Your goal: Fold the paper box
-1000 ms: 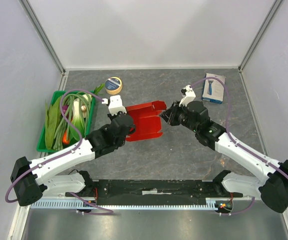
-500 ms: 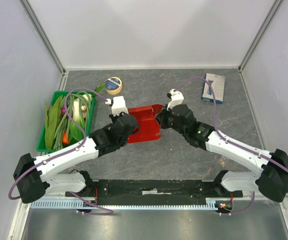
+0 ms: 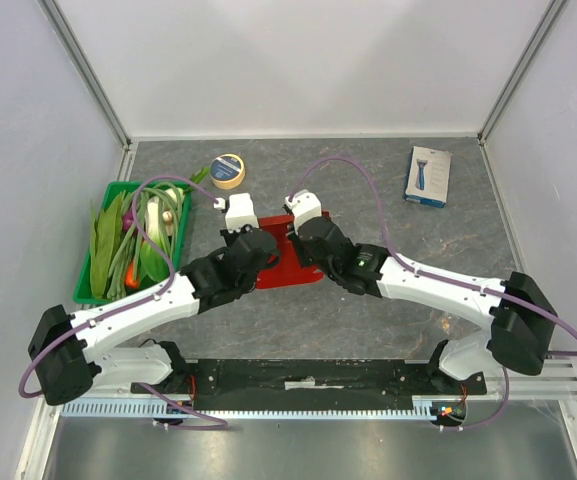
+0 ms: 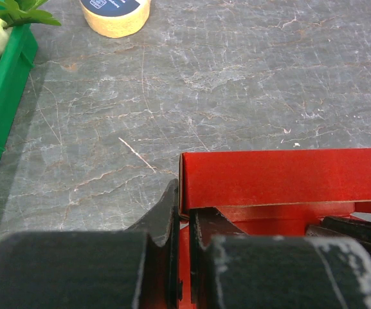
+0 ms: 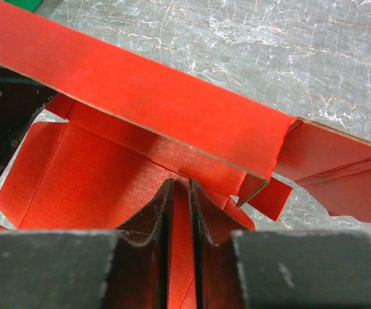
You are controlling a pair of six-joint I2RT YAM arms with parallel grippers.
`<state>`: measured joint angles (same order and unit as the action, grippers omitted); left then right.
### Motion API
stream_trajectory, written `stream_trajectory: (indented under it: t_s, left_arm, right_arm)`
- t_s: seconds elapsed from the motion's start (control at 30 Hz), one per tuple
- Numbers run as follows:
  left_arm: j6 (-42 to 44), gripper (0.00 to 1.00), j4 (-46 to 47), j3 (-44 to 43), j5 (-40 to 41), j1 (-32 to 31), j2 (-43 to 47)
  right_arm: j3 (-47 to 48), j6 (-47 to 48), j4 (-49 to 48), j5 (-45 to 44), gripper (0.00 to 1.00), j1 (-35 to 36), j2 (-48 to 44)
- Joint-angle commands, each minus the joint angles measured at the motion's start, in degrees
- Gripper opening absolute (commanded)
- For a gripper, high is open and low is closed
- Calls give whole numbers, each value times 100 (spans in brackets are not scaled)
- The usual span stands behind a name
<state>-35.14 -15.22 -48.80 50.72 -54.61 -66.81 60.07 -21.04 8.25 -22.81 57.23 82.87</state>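
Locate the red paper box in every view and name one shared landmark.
Top external: paper box in the middle of the frame, partly hidden.
Left wrist: lower right, a red wall.
Right wrist: fills most of the frame.
Shared landmark: grey veined tabletop behind it.

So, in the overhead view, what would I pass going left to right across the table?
Green tray of vegetables → roll of tape → red paper box → white-and-blue box.
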Motion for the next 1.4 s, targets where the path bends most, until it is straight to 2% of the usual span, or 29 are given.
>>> stream_trajectory:
  t_s: [0.0,0.1,0.17,0.27,0.33,0.47,0.53,0.67,0.9,1.0,1.2,1.37]
  left_arm:
    - [-29,2,476,-26,105,-41,45]
    - [401,2,730,141,96,-41,71]
    - [734,2,958,230,17,-32,71]
    - [1077,2,1231,397,-167,-15,97]
    - [1367,2,1495,598,-412,-6,150]
    - [1870,2,1865,722,-738,29,212]
    - [2010,2,1883,731,-940,38,229]
    - [2046,2,1953,828,-1099,47,335]
    - [2353,2,1997,810,-1451,56,309]
    - [2485,2,1953,784,-1468,56,212]
    - [2485,2,1874,749,-1407,47,159]
    - [2433,2,1795,635,-1389,56,27]
  right_arm:
    - [-30,293,132,13,24,7,-454]
    - [-154,495,641,294,34,-2,-1068]
    - [-198,731,1124,425,45,-19,-1404]
    - [82,978,2012,444,50,-63,-1739]
    - [311,1093,2599,286,50,-194,-1722]
    - [671,1681,2848,961,47,-493,-1450]
    - [786,2006,2927,963,45,-537,-1099]
    - [796,2498,2682,1331,43,-661,-817]
    - [637,2710,2225,1112,33,-670,-684]
    - [620,2640,2251,1077,40,-696,-851]
    - [856,2368,2970,813,41,-705,-1053]
    - [883,2218,3095,928,45,-705,-1475]
